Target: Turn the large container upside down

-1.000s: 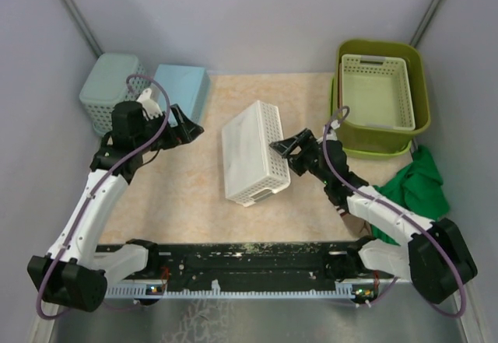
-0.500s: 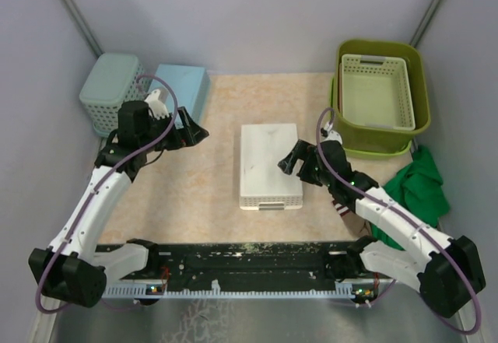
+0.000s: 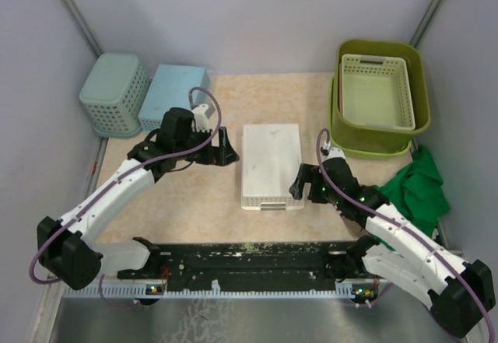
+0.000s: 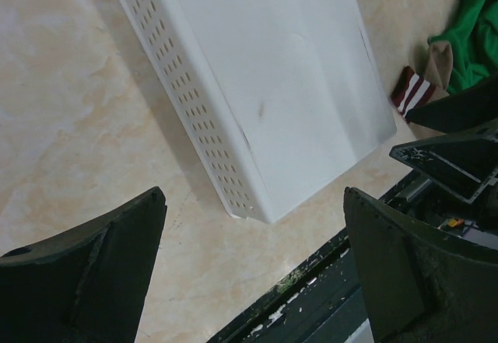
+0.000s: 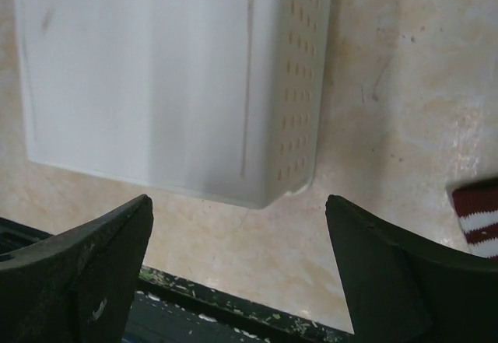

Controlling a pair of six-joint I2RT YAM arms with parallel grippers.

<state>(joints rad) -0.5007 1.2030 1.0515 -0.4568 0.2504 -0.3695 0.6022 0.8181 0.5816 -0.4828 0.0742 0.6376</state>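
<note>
Lime-green large container (image 3: 421, 78): far right corner of the table (image 3: 194, 203), mouth upward, not turned over. Its long axis runs near to far. A pale perforated basket (image 3: 377, 94) sits nested inside it. Only the top view shows it; neither wrist view takes it in.

White basket (image 3: 271, 164): table centre, bottom up, long axis near to far. All three views show it, and the wrist views add its rows of side slots.

Green cloth (image 3: 416, 187): right edge of the table, near side of the large container. It also appears in the left wrist view.

Striped red-and-white fabric (image 5: 475, 218): plain only in the wrist views, beside the green cloth.

Left tool (image 3: 226, 150): fingers spread wide and empty, just left of the white basket, with no contact visible.

Right tool (image 3: 299, 183): fingers spread wide and empty, at the white basket's near right corner, apart from the large container.
</note>
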